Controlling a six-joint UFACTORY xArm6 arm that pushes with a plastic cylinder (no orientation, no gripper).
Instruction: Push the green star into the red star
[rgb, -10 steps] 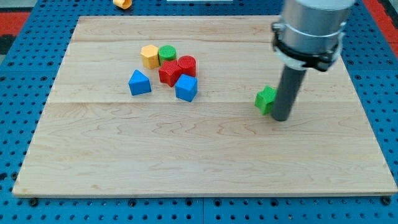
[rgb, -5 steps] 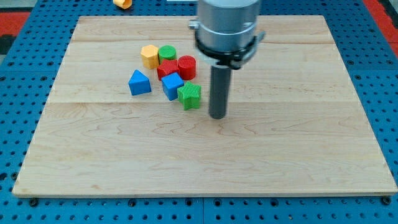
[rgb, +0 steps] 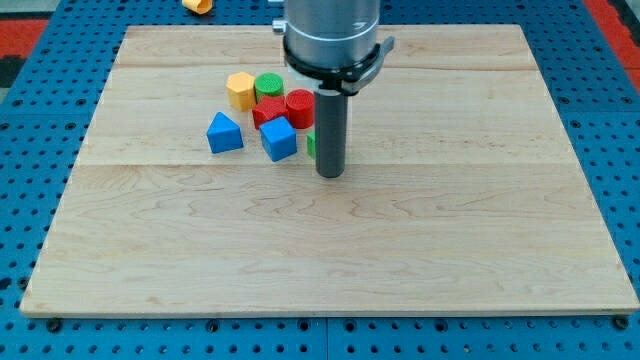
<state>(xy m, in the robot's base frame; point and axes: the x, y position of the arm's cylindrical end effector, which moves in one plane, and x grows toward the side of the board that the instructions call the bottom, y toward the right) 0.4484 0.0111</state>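
Observation:
The green star is almost wholly hidden behind my rod; only a thin green sliver shows at the rod's left edge. My tip rests on the board just below and right of it. The red star sits up and left, partly covered by the blue cube. The blue cube lies between the green star and the red star. A red cylinder stands right of the red star, just above the green sliver.
A yellow hexagon block and a green cylinder sit above the red star. A blue triangular block lies at the cluster's left. An orange piece lies off the wooden board at the view's top.
My rod moved left across the board, pushing the green star from the right side up against the cluster. The blue cube shifted left. The star is now mostly hidden by the rod.

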